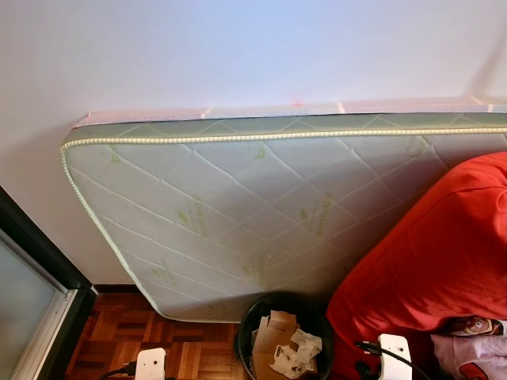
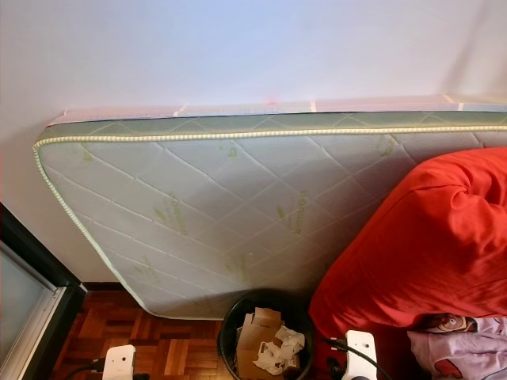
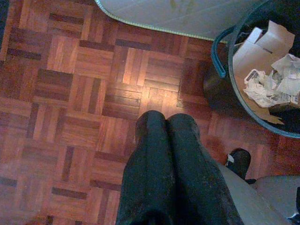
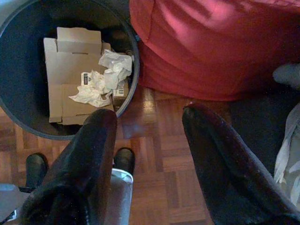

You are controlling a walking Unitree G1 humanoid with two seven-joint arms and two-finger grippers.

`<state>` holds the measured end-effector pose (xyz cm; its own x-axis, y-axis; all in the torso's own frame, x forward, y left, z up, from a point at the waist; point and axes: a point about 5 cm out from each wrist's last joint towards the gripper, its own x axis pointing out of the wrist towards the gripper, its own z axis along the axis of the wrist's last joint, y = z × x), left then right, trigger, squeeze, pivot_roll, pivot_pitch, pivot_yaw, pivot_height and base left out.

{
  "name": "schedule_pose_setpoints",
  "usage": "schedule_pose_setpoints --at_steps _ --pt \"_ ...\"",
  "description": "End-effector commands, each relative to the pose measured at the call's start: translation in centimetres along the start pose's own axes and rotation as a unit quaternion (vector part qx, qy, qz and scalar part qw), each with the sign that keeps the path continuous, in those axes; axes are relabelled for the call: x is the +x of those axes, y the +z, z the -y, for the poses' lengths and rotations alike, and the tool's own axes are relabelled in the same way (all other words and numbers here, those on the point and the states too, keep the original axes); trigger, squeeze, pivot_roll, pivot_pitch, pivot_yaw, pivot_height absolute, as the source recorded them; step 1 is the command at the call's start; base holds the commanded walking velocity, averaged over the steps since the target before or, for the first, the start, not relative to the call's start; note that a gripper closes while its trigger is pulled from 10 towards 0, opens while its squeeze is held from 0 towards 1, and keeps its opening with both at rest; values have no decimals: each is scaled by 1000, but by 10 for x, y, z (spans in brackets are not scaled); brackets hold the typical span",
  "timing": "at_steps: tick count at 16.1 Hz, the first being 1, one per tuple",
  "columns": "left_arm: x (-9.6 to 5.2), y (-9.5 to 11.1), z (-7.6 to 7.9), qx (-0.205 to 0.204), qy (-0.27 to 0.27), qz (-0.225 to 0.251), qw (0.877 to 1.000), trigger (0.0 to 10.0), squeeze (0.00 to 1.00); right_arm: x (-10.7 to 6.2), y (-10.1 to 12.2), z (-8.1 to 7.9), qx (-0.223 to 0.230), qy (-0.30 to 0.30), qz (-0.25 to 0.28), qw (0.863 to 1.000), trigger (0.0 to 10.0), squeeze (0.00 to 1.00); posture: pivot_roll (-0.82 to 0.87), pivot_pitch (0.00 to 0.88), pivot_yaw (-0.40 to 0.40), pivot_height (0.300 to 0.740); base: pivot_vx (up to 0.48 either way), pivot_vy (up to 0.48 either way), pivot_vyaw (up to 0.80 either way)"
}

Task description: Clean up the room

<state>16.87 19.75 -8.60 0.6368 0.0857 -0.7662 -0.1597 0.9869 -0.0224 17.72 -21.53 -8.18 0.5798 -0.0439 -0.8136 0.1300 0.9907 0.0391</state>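
Note:
A black round bin [image 1: 247, 324] stands on the parquet floor at the foot of a mattress; inside lie a flattened cardboard box [image 4: 70, 65] and crumpled white paper [image 4: 105, 77]. My right gripper [image 4: 150, 124] hangs open over the floor just beside the bin's rim [image 4: 133, 79], nothing between its fingers. My left gripper [image 3: 166, 123] is shut and empty, above bare parquet with the bin [image 3: 234, 89] off to one side. In the head views the two white wrists [image 1: 150, 364] [image 1: 394, 352] sit low, either side of the bin.
A quilted green-white mattress [image 1: 238, 206] leans on its edge against the white wall. A big red beanbag [image 1: 436, 253] crowds the bin's right side, with patterned cloth [image 1: 475, 348] below it. A dark-framed glass door [image 1: 32, 293] stands at the left. Parquet floor [image 3: 70, 93] lies open left of the bin.

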Motion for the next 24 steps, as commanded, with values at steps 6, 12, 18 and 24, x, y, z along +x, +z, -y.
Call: schedule_pose_setpoints --at_steps 6,12,18,24 --pt "-3 -10 -4 0 7 -14 1000 10000 0 0 -5 -1 -4 4 -12 1000 10000 0 58 0 8 740 -254 0 0" --pt "-3 -9 -3 -2 8 -13 1000 10000 0 -1 -5 -1 -5 4 -12 1000 10000 0 64 0 3 740 -281 0 0" --pt "-3 -9 -1 -5 8 -12 1000 10000 0 -1 -4 0 -8 2 -11 1000 10000 0 64 0 -4 740 -283 0 0" --pt "-2 -5 1 -5 7 -3 1000 10000 0 -1 -4 0 -8 1 -10 1000 10000 0 64 0 -6 740 -271 0 0"
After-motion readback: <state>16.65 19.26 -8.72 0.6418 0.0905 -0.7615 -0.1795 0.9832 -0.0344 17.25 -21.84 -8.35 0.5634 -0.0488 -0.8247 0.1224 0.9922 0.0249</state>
